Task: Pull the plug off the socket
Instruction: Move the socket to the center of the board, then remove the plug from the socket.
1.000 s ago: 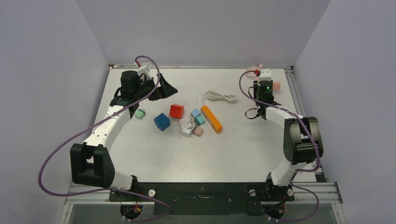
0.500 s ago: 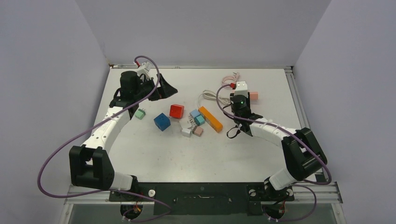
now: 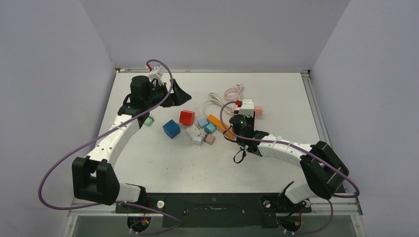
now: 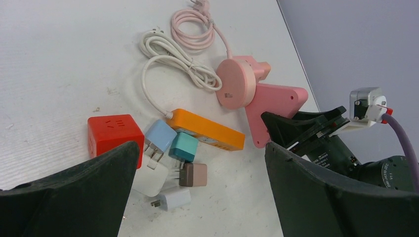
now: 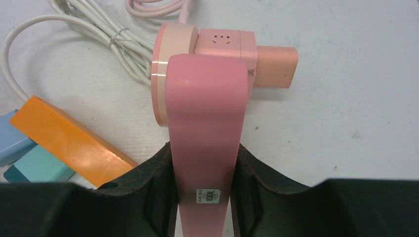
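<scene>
Overhead plus wrist close-ups; shared socket [image 4: 236,90]

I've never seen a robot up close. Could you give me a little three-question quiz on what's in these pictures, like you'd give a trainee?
1. True or false: the right gripper is shut on a pink flat piece.
2. What colour is the long power strip joined to the coiled white cable? A green, B orange, C black.
3. Fill in: the left gripper has its jaws ____.
Key: 1 true; 2 B; 3 open.
</scene>
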You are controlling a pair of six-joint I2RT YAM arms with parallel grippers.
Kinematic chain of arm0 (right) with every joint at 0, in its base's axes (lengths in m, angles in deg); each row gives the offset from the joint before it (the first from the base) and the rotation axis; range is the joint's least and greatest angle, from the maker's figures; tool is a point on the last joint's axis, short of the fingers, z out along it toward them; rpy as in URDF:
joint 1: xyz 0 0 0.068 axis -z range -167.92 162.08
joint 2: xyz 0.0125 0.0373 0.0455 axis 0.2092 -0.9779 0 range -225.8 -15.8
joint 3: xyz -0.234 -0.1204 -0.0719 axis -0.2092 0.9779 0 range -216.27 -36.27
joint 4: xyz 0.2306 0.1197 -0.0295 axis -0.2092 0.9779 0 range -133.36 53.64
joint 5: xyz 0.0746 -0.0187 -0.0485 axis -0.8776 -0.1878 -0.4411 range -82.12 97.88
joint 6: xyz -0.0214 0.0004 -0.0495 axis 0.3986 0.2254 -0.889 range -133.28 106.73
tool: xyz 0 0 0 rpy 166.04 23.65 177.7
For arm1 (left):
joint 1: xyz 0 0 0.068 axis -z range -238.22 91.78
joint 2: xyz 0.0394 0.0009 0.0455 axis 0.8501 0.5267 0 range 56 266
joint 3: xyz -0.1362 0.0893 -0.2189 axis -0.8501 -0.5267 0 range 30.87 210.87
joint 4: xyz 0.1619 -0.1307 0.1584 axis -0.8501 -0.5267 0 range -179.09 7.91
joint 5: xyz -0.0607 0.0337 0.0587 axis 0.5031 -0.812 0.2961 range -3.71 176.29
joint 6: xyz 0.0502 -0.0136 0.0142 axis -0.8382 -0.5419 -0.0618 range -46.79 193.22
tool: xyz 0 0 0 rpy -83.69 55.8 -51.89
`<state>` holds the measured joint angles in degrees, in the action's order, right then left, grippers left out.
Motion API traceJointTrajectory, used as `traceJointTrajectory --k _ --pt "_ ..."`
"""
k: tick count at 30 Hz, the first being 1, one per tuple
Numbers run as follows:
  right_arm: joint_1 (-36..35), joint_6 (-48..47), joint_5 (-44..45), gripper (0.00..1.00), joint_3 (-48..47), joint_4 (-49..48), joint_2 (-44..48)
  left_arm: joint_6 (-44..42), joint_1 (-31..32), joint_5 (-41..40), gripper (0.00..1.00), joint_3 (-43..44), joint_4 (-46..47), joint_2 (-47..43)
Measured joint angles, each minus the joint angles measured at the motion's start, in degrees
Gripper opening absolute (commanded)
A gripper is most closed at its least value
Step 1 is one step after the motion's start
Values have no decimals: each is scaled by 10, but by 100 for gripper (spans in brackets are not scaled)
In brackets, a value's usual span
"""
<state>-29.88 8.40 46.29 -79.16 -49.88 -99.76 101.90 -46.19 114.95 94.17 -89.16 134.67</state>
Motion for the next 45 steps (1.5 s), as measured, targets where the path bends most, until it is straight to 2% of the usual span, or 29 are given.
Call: traceJointTrajectory --k 2,4,6,10,17,22,24,29,30,37,41,45 --pt "-8 17 2 30 0 4 -2 -5 5 -4 96 0 -2 0" --pt "-9 27 2 50 0 7 -2 -8 11 -10 96 0 -4 0" --pt "-9 38 -3 61 2 6 -2 -11 18 -14 96 0 -8 0" --pt "-13 44 -17 76 5 8 0 -20 31 -20 96 0 -14 0" --pt "-16 30 -40 96 7 24 61 -27 60 -39 96 0 -17 0" --pt "8 12 -60 99 4 33 108 -41 117 -77 96 0 -19 0" --pt "56 10 -91 99 2 34 120 -47 150 -100 96 -1 -19 0" --pt "243 15 -195 100 -1 28 126 -54 245 -162 96 0 -20 2" --pt "274 17 -212 96 -1 26 126 -53 263 -172 96 1 -20 5" --pt "410 43 -342 92 35 -15 136 -27 365 -238 96 35 -2 76" --pt "456 66 -381 92 71 -25 155 -16 402 -265 96 88 5 143" --pt "457 76 -389 92 94 -28 183 -23 423 -302 96 175 -1 226"
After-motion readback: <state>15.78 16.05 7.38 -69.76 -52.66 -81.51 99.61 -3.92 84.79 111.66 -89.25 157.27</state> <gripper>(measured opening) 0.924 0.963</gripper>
